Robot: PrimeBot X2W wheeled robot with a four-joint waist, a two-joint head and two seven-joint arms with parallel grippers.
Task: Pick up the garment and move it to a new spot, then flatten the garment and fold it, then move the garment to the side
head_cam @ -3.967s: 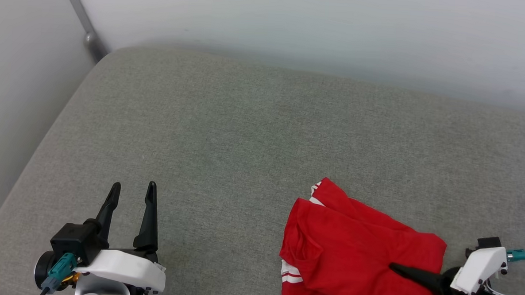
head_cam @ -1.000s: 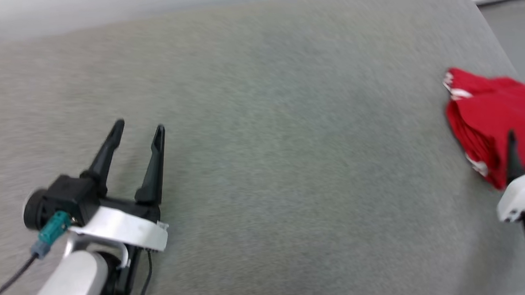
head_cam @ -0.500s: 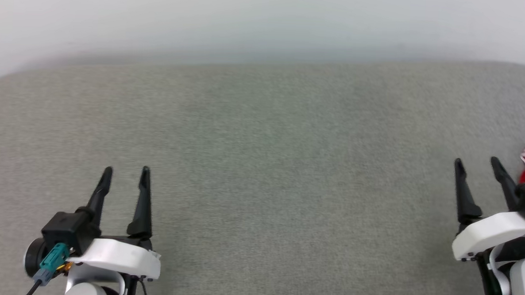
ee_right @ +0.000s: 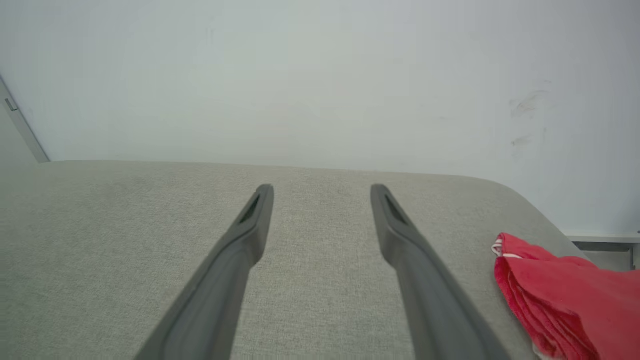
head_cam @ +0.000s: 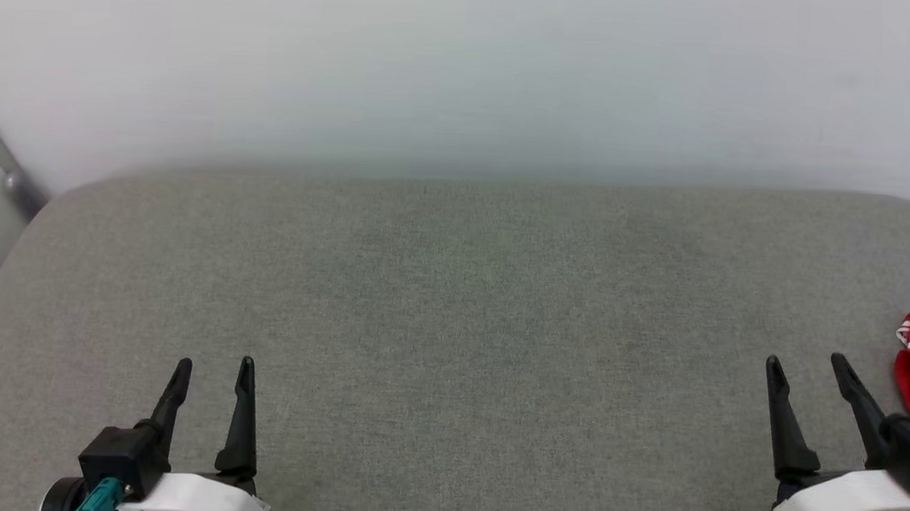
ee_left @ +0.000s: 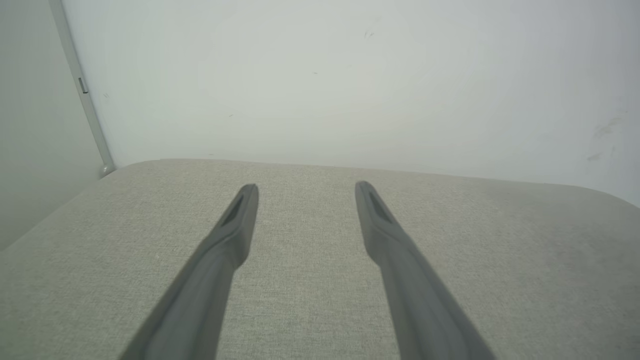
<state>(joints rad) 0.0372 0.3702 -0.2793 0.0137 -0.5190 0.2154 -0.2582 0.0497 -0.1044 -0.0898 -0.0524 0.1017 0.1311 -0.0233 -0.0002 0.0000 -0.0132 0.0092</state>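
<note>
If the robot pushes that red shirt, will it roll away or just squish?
Probably squish: the shirt lies in soft folded layers, so it would likely bunch up, not roll. Lifted by one edge, it would probably droop and unfold. The grey cushion looks rough, so the shirt likely drags, not slides.

The cushion [head_cam: 453, 301] was coarse-woven grey cloth, matt and slightly nubbly. The garment [ee_right: 555, 295] was soft red cloth, matt, with white-striped trim at one edge. The left gripper [head_cam: 214, 362] and right gripper [head_cam: 804, 360] had smooth, dark, matt fingers [ee_left: 220, 260] that looked like plastic, set on white shells [head_cam: 836, 502] with a slight sheen. The wall [head_cam: 463, 71] was smooth, matt and faintly scuffed.
</note>
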